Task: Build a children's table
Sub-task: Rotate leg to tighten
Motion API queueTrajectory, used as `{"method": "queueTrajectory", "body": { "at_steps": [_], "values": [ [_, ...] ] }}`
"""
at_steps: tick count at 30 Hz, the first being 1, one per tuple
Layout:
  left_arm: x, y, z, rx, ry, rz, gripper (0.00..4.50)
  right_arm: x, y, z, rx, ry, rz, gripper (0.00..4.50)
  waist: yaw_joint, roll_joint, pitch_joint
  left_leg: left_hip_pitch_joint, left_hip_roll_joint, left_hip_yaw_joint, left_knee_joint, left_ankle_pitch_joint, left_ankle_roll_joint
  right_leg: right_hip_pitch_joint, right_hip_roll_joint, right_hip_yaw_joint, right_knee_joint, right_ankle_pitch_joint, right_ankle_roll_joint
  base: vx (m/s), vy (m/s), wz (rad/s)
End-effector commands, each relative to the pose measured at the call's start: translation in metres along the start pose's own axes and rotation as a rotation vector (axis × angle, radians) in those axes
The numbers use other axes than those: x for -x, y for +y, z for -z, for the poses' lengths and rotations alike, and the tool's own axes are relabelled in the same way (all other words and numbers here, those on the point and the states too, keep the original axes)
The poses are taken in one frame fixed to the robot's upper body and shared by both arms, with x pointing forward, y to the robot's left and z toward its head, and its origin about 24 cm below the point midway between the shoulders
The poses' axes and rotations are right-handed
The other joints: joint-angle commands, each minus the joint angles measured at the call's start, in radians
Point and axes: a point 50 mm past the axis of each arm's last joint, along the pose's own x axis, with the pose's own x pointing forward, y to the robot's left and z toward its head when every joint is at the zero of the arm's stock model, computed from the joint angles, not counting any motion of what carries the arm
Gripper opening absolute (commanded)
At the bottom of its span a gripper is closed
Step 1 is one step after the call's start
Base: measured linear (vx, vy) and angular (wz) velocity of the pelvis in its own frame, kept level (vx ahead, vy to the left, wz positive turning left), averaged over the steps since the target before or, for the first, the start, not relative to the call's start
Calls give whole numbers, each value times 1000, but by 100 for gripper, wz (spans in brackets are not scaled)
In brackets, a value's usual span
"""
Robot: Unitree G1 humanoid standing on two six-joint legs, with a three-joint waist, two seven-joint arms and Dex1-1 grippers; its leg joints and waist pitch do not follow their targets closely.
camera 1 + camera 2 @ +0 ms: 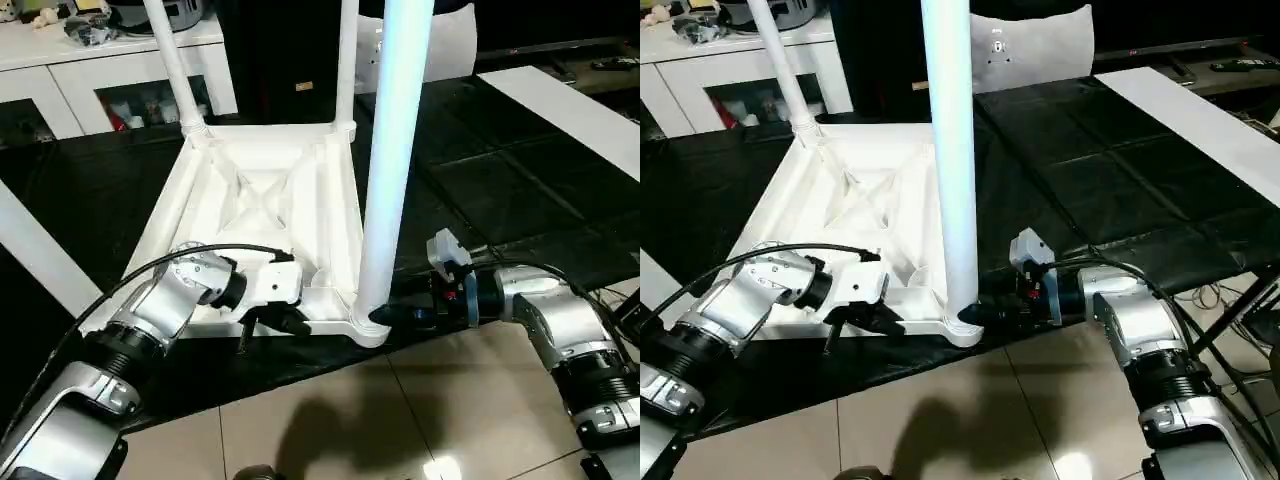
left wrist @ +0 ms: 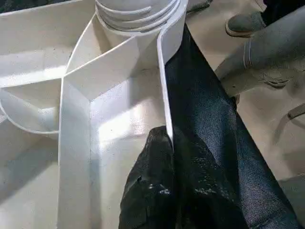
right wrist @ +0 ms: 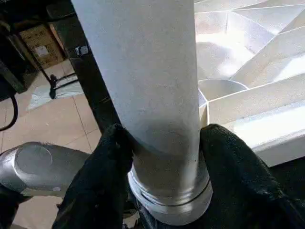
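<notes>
The children's table lies upside down on a black mat, its white top [image 1: 250, 190] showing the ribbed underside. Three legs stand up from corner sockets: one at the far left [image 1: 175, 65], one at the far right [image 1: 347, 60] and a thick one at the near right [image 1: 395, 150]. My left gripper [image 1: 290, 322] is shut on the top's near rim [image 2: 164, 95], one finger on each side of the thin wall. My right gripper [image 1: 385, 312] reaches in from the right. Its fingers [image 3: 107, 157] hug the base of the near right leg [image 3: 152, 86] just above its socket.
The black mat [image 1: 480, 170] ends at tiled floor [image 1: 400, 420] close to the table's near edge. A white cabinet [image 1: 60, 70] stands at the back left. White boards lie at the right [image 1: 570, 110] and left [image 1: 40, 260]. A person's shoe [image 2: 243, 24] is on the floor nearby.
</notes>
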Motion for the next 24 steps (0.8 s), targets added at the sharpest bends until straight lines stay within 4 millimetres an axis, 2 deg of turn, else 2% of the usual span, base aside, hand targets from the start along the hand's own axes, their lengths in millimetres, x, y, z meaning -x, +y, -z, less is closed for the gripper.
{"method": "queueTrajectory", "body": {
  "at_steps": [1,8,19,20,21,22,24],
  "values": [
    [-17,-12,-4,-56,20,131,0,-3,-1,-17,60,-39,-15,224,-2,-13,-77,4,53,-7,-64,-131,88,61,-74,64,-67,-317,-147,0,0,0],
    [-17,-12,-4,-51,20,135,0,-3,2,-16,31,-63,-56,197,-2,-11,-78,4,55,-8,-64,-123,91,61,-73,64,-63,-293,-154,0,0,0],
    [-18,-13,-3,-48,22,142,0,-6,2,-16,23,-67,-41,196,-3,-10,-77,4,55,-8,-65,-134,85,62,-73,64,-66,-310,-150,0,0,0],
    [-18,-14,-3,-48,21,142,0,-7,3,-16,7,-76,-49,231,-3,-11,-76,5,55,-8,-66,-137,83,62,-73,63,-66,-318,-147,0,0,0],
    [-18,-14,-3,-48,21,142,0,-7,3,-16,7,-76,-49,231,-3,-11,-76,5,55,-8,-66,-137,83,62,-73,63,-66,-318,-147,0,0,0],
    [-18,-14,-3,-48,21,142,0,-7,3,-17,4,-77,-50,265,-3,-11,-77,6,55,-8,-65,-137,83,61,-74,64,-67,-317,-147,0,0,0],
    [-19,-14,-3,-47,21,143,0,-8,3,-17,0,-76,-49,280,-2,-11,-78,4,56,-8,-65,-130,87,62,-74,65,-65,-305,-149,0,0,0]
  ]
}}
